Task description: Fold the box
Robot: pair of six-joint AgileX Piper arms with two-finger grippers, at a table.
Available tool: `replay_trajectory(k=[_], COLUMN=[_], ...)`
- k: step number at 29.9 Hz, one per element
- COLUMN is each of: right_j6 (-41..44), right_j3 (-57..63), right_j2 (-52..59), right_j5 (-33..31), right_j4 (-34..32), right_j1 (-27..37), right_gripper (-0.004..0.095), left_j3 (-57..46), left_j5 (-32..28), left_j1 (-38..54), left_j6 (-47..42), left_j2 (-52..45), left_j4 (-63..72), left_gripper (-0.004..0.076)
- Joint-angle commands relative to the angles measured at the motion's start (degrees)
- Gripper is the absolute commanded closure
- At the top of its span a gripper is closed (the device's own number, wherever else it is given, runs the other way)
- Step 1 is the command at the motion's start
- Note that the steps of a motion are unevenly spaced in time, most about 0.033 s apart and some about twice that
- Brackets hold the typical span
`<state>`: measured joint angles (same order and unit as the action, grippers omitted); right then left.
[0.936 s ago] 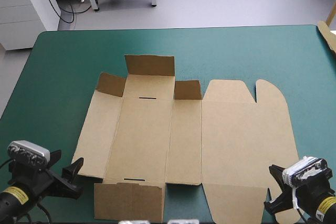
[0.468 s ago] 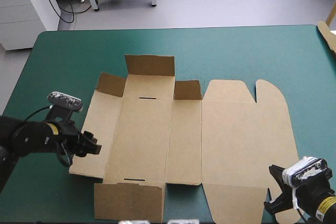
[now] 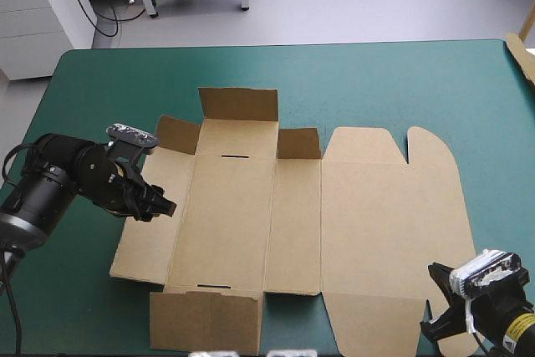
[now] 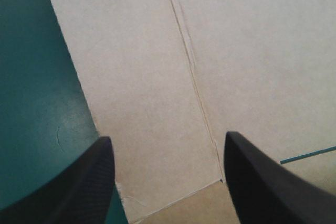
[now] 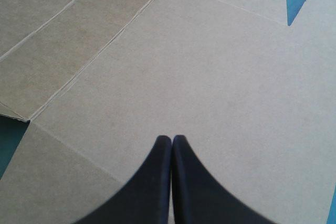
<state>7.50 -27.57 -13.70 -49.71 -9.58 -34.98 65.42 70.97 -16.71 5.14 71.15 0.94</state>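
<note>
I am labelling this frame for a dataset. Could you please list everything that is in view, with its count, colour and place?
box: one, brown, spread mostly flat at the table's middle, small flaps raised along its far side
table: one, teal-green cover, under everything
board edge: one, brown, at the table's far right corner
left gripper: one, black fingers, open, over the box's left panel
right gripper: one, black fingers, shut, over the box's near right part
</note>
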Motion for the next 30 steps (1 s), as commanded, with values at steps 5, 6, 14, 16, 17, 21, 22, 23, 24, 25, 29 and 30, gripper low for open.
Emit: replay_trajectory(k=[5,6,14,16,17,21,22,23,24,25,29,30], right_j6=[-0.08,-0.08,-0.08,-0.08,-0.08,-0.08,-0.08,0.01,0.01,0.01,0.07,0.07], right_j3=[-1.46,-1.46,-1.46,-1.46,-1.46,-1.46,-1.46,-1.46,-1.46,-1.46,-1.46,-1.46], right_j2=[-0.74,-0.74,-0.74,-0.74,-0.74,-0.74,-0.74,-0.74,-0.74,-0.74,-0.74,-0.74], right_j5=[3.98,3.98,3.98,3.98,3.98,3.98,3.98,3.98,3.98,3.98,3.98,3.98], right_j4=[-0.59,-0.59,-0.59,-0.59,-0.59,-0.59,-0.59,-0.59,-0.59,-0.59,-0.59,-0.59], right_j1=[0.02,0.02,0.02,0.02,0.02,0.02,0.02,0.02,0.02,0.02,0.02,0.02], right_gripper=[0.0924,0.0924,0.0924,0.0924,0.0924,0.0924,0.0924,0.0924,0.0924,0.0924,0.0924,0.0924], left_j3=[1.87,1.87,1.87,1.87,1.87,1.77,1.48,1.07,0.37,-0.50,-4.30,-5.33], left_j5=[2.14,2.14,2.14,2.14,2.14,2.25,2.25,2.25,2.25,2.25,2.48,2.48], left_j1=[12.73,14.95,33.83,36.77,37.69,39.38,39.38,39.38,39.38,39.38,39.38,39.38], left_j6=[6.25,8.42,21.73,23.17,23.49,24.07,24.52,25.00,26.04,27.74,29.91,30.47], left_j2=[0.53,0.87,4.96,6.27,6.86,8.68,9.06,9.18,9.44,9.67,11.34,11.87], left_j4=[3.46,5.61,22.84,24.67,25.44,25.42,25.42,26.17,27.14,28.52,30.18,30.18], left_gripper=[0.0286,0.0286,0.0286,0.0286,0.0286,0.0286,0.0286,0.0286,0.0286,0.0286,0.0286,0.0286])
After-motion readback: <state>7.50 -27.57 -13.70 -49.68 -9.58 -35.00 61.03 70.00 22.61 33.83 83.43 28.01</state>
